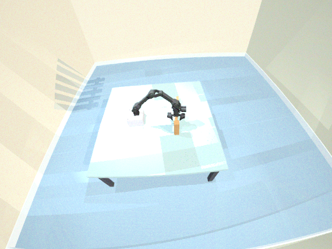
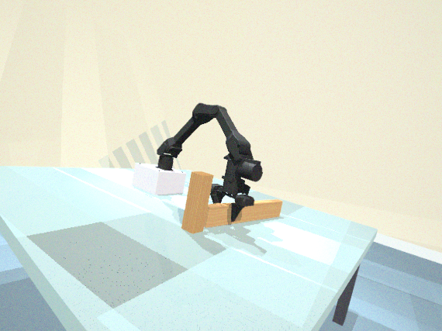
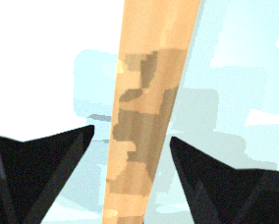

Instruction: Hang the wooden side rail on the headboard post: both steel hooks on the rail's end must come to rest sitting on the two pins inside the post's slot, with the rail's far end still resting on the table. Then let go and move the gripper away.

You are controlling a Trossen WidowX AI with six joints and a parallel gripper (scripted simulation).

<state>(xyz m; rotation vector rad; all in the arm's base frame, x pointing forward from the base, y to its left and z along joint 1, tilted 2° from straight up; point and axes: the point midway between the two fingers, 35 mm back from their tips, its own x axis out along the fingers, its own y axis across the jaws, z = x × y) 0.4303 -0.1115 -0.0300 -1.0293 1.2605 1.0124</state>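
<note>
The wooden side rail [image 1: 177, 97] [image 2: 264, 211] [image 3: 157, 25] stands on its long edge on the table, its near end close behind the headboard post. The headboard post [image 1: 176, 128] [image 2: 198, 202] stands upright. Its slot and pins and the rail's hooks are hidden, so I cannot tell whether they touch. My gripper [image 1: 176, 118] [image 2: 226, 212] [image 3: 133, 135] is open and low around the rail, one finger on each side. In the wrist view a gap shows between each fingertip and the rail, wider on the left low down. It holds nothing.
The white base block [image 1: 136, 120] [image 2: 159, 181] carries the arm, to the left of the post and rail in the top view. The table [image 1: 131, 152] [image 2: 143, 284] has patchy light and shadow on it. The post stands close to the gripper on its near side.
</note>
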